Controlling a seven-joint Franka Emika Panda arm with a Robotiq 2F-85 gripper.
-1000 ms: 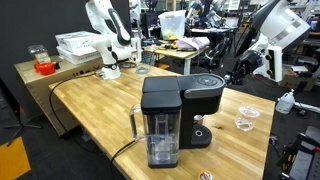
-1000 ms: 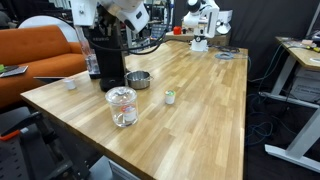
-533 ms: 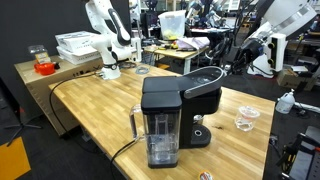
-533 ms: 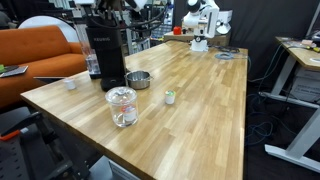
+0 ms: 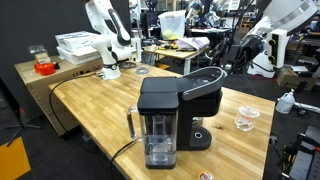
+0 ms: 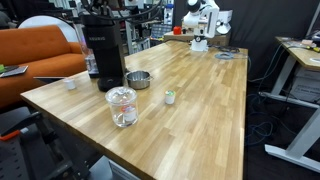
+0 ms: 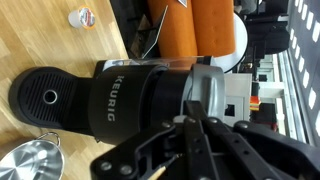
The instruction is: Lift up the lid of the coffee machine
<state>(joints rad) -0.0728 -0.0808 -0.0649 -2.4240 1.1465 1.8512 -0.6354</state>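
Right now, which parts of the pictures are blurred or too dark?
Wrist view: the claw is dark and out of focus; the lettering on the Keurig coffee machine is sharp. In an exterior view the coffee machine is a nearly featureless black shape.

Light comes evenly from overhead and the room is bright, so the wooden table (image 5: 90, 110) carries a soft sheen and only faint shadows lie beside the coffee machine (image 5: 170, 120), whose black body swallows most detail in both exterior views. In the wrist view the gripper (image 7: 190, 125), close to the lens, is dark and blurred, while the machine's white lettering reads fairly sharp.
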